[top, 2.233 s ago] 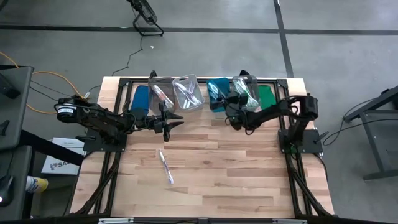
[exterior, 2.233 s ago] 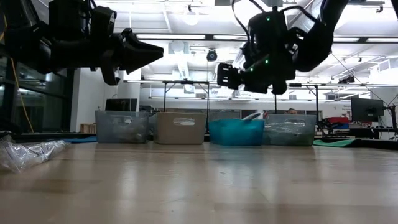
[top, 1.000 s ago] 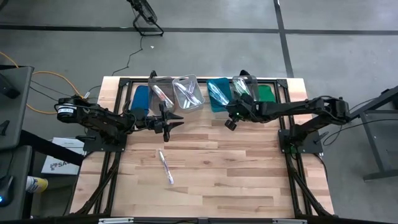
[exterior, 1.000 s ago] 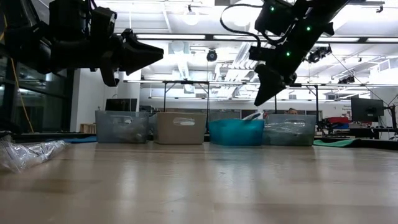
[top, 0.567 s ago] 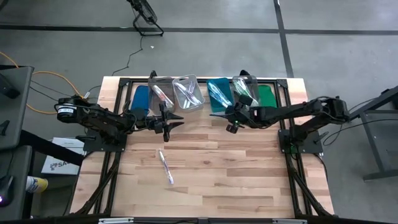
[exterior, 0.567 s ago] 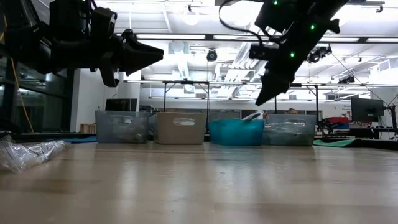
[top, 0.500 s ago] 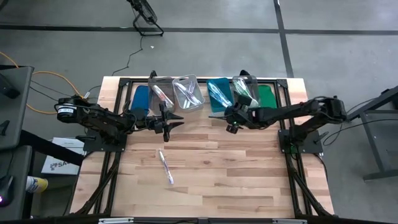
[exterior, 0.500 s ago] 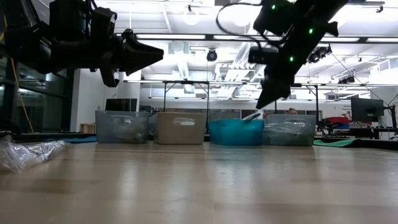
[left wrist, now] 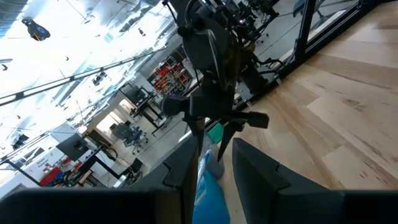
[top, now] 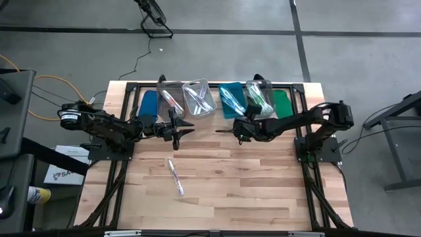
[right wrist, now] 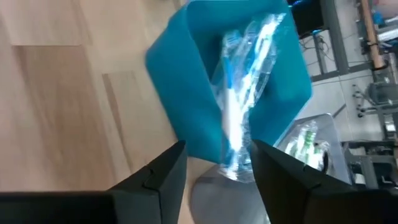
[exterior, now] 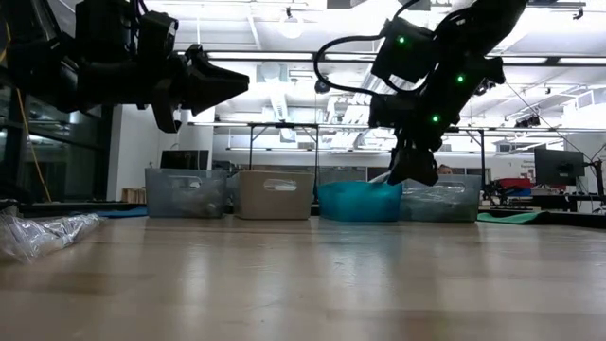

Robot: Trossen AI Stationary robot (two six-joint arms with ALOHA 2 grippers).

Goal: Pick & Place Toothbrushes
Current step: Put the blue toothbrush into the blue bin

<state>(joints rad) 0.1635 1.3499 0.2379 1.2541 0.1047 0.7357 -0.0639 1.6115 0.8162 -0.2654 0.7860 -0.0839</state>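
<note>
My left gripper (top: 189, 128) hangs above the table, near the left bins, part open and holding nothing. My right gripper (top: 227, 130) stands open and holds nothing, tipped down just on the near side of the teal bin (top: 231, 100). In the right wrist view its fingers (right wrist: 165, 177) frame that bin (right wrist: 186, 93), where wrapped toothbrushes (right wrist: 245, 93) lie. One wrapped toothbrush (top: 175, 176) lies flat on the table nearer the front, and it shows in the low view at the left (exterior: 47, 232). My left gripper has nothing between its two fingers, which point about level toward the table's right side.
A grey-clear bin (top: 170, 99), a clear bin (top: 199, 99) and another clear bin (top: 259, 97) stand with the teal one in a row at the far edge. A blue lid (top: 149, 104) and a green lid (top: 281, 102) lie at the row's ends. Bare wood spreads toward the near edge.
My right gripper has come down and moved toward the table's near side, away from over the right-hand bins to the near side of the teal bin. It has also rolled and tipped downward.
</note>
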